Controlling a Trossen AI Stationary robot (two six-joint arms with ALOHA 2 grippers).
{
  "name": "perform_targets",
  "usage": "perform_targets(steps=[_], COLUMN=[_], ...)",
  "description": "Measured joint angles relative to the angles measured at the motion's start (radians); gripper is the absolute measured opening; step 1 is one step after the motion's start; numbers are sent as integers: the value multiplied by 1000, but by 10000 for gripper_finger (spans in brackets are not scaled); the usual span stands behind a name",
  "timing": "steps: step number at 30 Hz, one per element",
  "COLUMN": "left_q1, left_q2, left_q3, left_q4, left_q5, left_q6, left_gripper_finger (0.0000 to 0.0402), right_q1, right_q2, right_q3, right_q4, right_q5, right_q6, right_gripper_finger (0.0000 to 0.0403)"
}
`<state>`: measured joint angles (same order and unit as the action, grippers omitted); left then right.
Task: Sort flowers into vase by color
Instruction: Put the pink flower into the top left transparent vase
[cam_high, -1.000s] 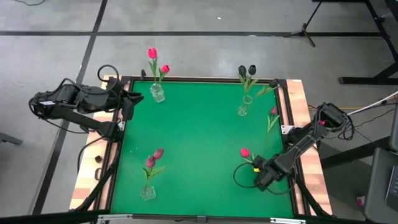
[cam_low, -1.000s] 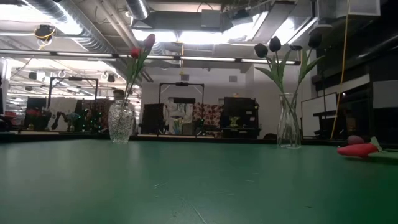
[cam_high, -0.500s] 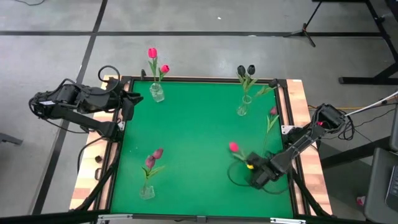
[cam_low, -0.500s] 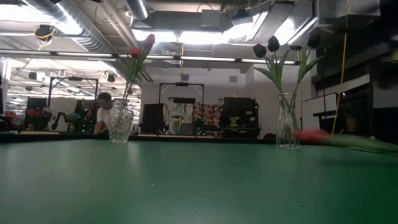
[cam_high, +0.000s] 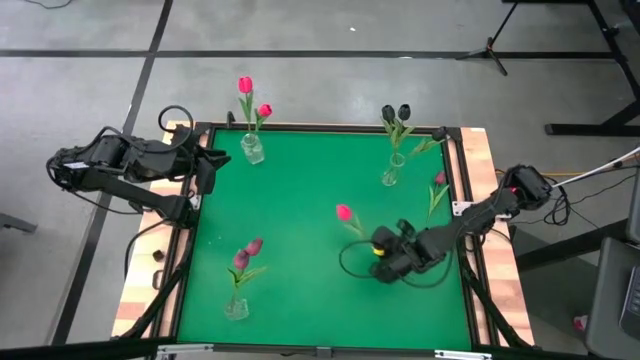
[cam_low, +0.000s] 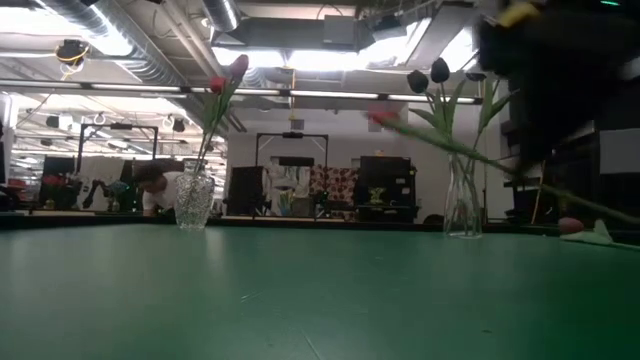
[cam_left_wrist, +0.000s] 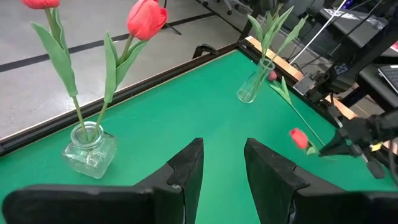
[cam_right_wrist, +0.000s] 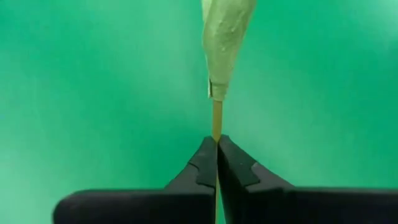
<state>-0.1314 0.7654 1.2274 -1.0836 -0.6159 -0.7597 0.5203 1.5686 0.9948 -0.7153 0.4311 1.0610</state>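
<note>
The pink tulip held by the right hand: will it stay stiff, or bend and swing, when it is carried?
The pink tulip will probably sway: the right hand pinches its thin stem only partway along, and the head sits far out. It looks light, so weight should be no trouble. The narrow stem may turn or slip between the shut fingers.

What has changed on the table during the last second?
The right gripper, shut on the pink-red tulip's stem, lifted it and carried it toward the table's middle; its head is now off the mat. The left gripper and three vases stayed.
</note>
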Motion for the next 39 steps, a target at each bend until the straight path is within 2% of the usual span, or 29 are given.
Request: perform_targets(steps=[4, 8, 11, 15, 22, 26, 31, 39], left_q1=[0, 0, 0, 0, 0, 0, -1, 0], left_q2=[0, 0, 0, 0, 9, 22, 33, 11], left_q3=[0, 0, 0, 0, 0, 0, 0, -1], left_q4=[0, 0, 0, 9, 32, 41, 67, 69], left_q5=[-1, -24, -48, -51, -55, -54, -23, -55], left_q6=[0, -5, -17, -19, 23, 119, 238, 245], left_gripper_finger=[115, 115, 115, 115, 114, 114, 115, 114], right_q1=[-97, -220, -312, -421, -579, -635, -698, -761], right_q2=[-1, -1, -2, -2, 76, 183, 348, 553], right_q3=[71, 120, 134, 143, 146, 162, 303, 578], right_q4=[103, 396, 663, 925, 1462, 1700, 1751, 1737], right_q5=[143, 182, 103, -53, -349, -410, -517, -653], right_q6=[-256, -611, -846, -1012, -1071, -1101, -1096, -1191], right_gripper_finger=[0, 0, 0, 0, 0, 0, 0, 0])
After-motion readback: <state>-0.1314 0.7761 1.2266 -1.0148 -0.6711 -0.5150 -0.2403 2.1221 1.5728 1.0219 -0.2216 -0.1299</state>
